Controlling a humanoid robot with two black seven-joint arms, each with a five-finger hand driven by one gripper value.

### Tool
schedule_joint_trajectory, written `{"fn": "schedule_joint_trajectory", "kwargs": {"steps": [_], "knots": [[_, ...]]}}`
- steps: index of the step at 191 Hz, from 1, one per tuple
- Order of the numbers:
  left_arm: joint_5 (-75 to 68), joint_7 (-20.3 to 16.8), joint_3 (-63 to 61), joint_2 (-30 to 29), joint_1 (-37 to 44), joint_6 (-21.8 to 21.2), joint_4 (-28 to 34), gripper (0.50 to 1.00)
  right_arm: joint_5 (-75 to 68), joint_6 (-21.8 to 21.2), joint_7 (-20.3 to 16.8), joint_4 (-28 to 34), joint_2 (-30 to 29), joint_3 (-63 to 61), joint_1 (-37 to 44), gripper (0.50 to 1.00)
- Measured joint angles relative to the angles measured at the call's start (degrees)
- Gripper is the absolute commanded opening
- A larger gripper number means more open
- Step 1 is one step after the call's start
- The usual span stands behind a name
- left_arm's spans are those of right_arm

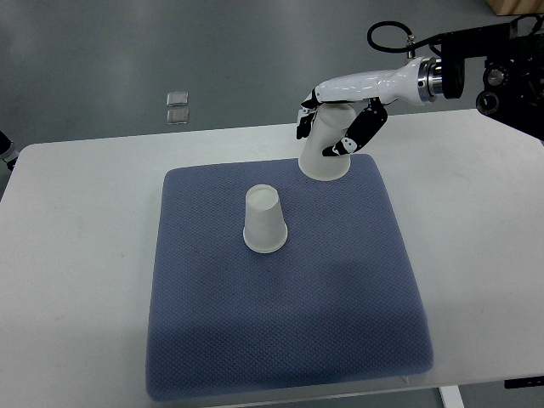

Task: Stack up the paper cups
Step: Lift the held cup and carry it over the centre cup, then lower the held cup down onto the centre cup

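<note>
A white rectangular table point(76, 255) fills most of the frame, with grey floor beyond its upper edge. At its centre lies a blue-grey textured cloth mat point(280, 323), roughly square, covering the middle and lower part of the picture. The right arm, white shell with black joints, enters from the upper right edge, and the right hand point(344, 115) sits at the mat's upper right corner. Its fingers are curled around an upside-down white paper cup point(325, 157), wide rim downward at the mat's top edge. A second inverted white paper cup point(264, 219) stands free at the mat's upper middle, apart from the held one. Two small clear squares point(178, 106) lie on the floor, upper left.
</note>
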State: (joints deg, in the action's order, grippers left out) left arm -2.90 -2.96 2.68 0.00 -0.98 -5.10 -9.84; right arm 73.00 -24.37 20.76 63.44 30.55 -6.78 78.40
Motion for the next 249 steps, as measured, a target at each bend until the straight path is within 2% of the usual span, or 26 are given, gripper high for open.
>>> {"fn": "schedule_joint_trajectory", "kwargs": {"steps": [195, 249], "knots": [[0.00, -0.02, -0.02, 0.00, 0.00, -0.01, 0.00, 1.000, -0.49, -0.32, -0.51, -4.81, -13.31, 0.32, -0.46, 0.633], [0.00, 0.00, -0.04, 0.00, 0.01, -0.01, 0.00, 1.000, -0.36, 0.09, -0.54, -6.48, -13.84, 0.36, -0.60, 0.635]]}}
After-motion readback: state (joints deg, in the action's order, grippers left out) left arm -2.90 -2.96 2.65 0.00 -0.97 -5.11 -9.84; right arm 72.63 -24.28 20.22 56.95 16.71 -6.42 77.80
